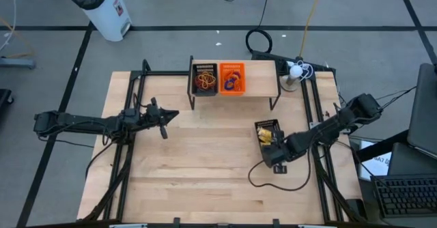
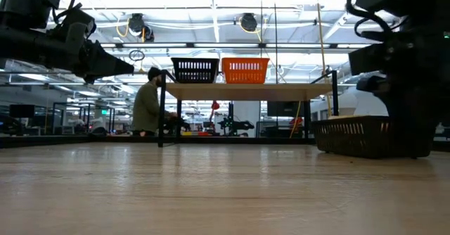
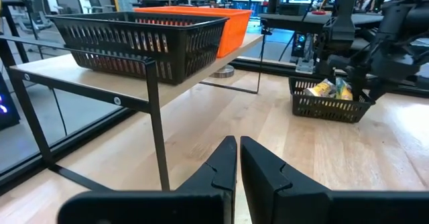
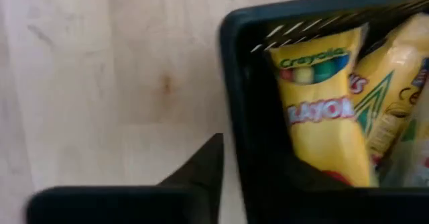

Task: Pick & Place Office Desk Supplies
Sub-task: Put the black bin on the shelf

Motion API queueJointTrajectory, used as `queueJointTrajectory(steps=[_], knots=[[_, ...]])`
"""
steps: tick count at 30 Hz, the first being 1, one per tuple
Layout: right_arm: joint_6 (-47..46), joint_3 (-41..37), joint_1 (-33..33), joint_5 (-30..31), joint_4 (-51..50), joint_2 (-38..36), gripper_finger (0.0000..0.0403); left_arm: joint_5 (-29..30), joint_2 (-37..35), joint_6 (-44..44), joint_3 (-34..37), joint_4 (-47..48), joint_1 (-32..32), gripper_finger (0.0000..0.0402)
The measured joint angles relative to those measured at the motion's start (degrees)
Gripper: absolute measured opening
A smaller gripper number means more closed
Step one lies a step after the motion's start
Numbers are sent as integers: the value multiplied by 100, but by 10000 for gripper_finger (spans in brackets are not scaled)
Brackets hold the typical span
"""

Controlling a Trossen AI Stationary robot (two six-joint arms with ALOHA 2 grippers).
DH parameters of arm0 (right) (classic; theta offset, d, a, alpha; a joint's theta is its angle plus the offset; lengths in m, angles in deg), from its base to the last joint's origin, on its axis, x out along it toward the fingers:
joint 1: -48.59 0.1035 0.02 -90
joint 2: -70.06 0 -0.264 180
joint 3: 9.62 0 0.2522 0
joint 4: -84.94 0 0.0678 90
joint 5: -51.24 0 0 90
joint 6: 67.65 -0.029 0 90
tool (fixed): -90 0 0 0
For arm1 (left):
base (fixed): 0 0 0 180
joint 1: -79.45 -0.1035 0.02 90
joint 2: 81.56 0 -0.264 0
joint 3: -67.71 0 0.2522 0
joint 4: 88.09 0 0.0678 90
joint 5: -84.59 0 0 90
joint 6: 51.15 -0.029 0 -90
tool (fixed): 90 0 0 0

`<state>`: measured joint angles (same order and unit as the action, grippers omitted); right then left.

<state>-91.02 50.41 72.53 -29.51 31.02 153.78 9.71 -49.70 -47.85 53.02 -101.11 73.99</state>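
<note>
- Left gripper [image 1: 166,123]: centre-left of the high view, hanging above bare table [image 1: 205,173] well left of the shelf legs. Fingers pressed together with nothing between them, as the left wrist view shows [image 3: 236,167]; they point toward the raised shelf.
- Raised shelf [image 1: 259,84]: upper centre of the high view, a light wood top on thin black legs.
- Black basket on shelf [image 1: 205,78]: left of the pair, holding a tangle of red, orange and brown rubber-band loops [image 1: 205,82] with no single direction.
- Orange basket [image 1: 232,77]: just beside it on the right, touching or nearly so, holding small purple, blue and orange rings [image 1: 232,83].
- Low black basket [image 1: 268,131]: right of centre on the table top, holding yellow crayon packets [image 4: 323,117]. In the right wrist view the nearest packet lies with its long axis running from the basket's near rim inward, printed face up; a second packet lies alongside it, slightly angled.
- Right gripper [image 1: 276,154]: lower right of centre in the high view, at the low basket's near edge. One dark finger [image 4: 201,167] shows outside the basket wall; whether the jaws are parted or grasping anything cannot be told.
- Person [image 2: 148,105]: far background of the low view, left of centre, beyond the table.
</note>
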Motion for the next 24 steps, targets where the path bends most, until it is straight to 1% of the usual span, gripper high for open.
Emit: queueJointTrajectory(steps=[3, 4, 8, 11, 15, 19, 21, 24], knots=[[2, -5, -43, 10, 77, -2, 23, 0, 0, 30, 0, 0, 1, 24], [8, -5, -41, 24, 97, -2, 12, 0, 0, 43, 0, 0, 0, 24], [-87, 84, 52, 152, 2, 1, 3, -9, 0, 151, 0, 0, 0, 24], [-182, 415, 213, 255, -315, 1, 2, -11, 0, 193, 0, 0, 0, 24], [-212, 1239, 433, 433, -1073, 1, 1, -21, 0, 200, 0, 2, 0, 24], [-183, 2288, 590, 730, -1956, 1, 1, -22, 0, 203, 2, 2, 0, 24], [-129, 2850, 593, 774, -2467, -1, 1, -22, 0, 203, 2, 2, 2, 24], [-3, 3616, 492, 1007, -3205, -2, 1, -22, 0, 207, 2, 0, 0, 24]])
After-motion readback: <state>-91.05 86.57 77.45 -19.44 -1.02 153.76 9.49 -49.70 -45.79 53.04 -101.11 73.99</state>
